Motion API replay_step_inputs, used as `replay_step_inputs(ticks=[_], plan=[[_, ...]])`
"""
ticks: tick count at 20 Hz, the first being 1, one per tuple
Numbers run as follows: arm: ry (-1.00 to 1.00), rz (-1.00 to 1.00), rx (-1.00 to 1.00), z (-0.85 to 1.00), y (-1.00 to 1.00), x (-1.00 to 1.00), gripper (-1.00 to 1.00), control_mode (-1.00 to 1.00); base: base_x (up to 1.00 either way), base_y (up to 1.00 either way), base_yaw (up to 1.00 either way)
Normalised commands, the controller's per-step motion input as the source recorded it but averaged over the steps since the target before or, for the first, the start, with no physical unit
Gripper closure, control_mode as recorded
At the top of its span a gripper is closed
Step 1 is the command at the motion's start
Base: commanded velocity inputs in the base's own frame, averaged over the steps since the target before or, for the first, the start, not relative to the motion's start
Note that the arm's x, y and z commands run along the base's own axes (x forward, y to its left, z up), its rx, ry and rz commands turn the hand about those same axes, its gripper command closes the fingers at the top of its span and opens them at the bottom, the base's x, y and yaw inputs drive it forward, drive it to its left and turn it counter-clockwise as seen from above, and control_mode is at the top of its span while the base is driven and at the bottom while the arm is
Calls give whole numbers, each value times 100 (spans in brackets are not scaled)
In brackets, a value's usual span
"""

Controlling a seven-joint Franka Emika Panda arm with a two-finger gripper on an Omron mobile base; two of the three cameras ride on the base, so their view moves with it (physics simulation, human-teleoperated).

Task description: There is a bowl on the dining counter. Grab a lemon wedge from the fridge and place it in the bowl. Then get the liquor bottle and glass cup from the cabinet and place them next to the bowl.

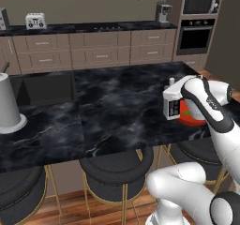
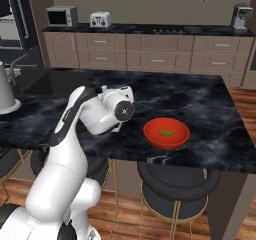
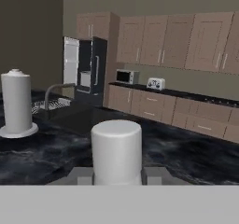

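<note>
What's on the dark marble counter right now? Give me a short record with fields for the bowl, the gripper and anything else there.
Counter: dark marble dining counter
Bowl: red round bowl, upright near the front edge
In bowl: greenish lemon wedge
Gripper: gripper over the counter beside the bowl, fingertips on either side of a pale grey cylinder, apparently gripping it
Also there: white paper towel roll, upright at the left end
</note>
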Motion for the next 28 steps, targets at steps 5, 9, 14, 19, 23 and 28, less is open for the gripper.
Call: replay_step_inputs(ticks=[5, 9, 14, 19, 23, 28], plan=[[-3, 2, -3, -31, -4, 40, 100, -100, 0, 0, 0], [-5, 6, 0, -26, -11, 42, 100, -100, 0, 0, 0], [-2, 8, 2, -19, -7, 31, 100, -100, 0, 0, 0], [0, 8, 2, -23, -1, 11, 100, -100, 0, 0, 0], [3, 5, 0, -17, 0, 12, 100, -100, 0, 0, 0], [0, 3, 0, -3, 0, 20, 100, -100, 0, 0, 0]])
